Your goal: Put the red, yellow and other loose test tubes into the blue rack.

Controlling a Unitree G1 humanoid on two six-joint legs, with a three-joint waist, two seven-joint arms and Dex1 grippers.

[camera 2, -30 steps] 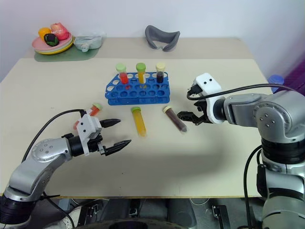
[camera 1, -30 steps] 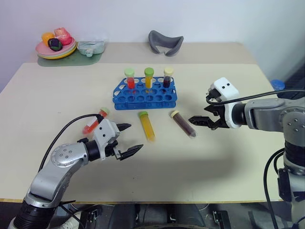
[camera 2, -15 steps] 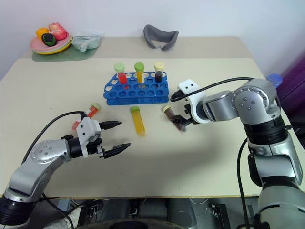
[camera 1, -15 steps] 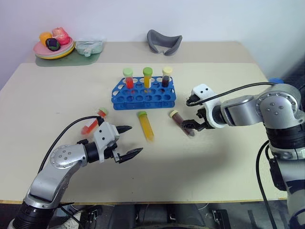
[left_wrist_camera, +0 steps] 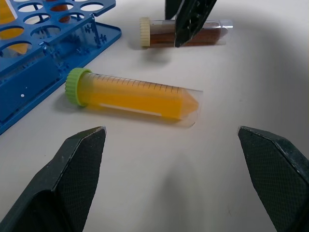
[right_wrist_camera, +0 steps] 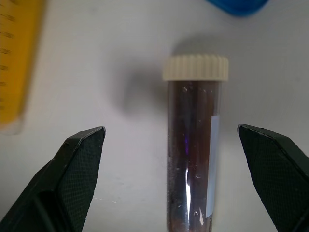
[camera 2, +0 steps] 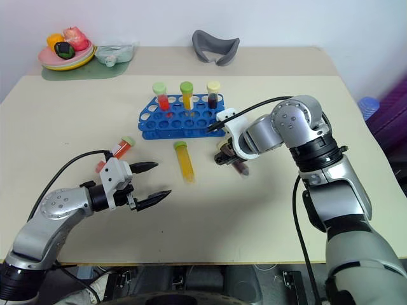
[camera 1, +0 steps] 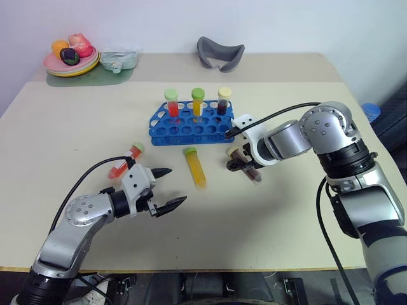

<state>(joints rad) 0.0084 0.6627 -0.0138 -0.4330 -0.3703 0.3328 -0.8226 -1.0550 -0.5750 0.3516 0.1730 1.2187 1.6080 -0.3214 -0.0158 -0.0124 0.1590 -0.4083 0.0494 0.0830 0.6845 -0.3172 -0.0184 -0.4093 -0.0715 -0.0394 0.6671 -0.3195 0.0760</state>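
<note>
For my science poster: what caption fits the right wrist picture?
Open right gripper poised over the cream-capped dark brown test tube lying on the table.

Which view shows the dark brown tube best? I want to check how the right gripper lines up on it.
The right wrist view: the dark brown tube lies close up between the open right gripper fingers, cream cap clear. The head views show it small, partly behind the gripper. The left wrist view shows it far off.

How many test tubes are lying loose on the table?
3: red tube near the left gripper, yellow tube before the blue rack, dark tube beneath the right gripper.
</note>
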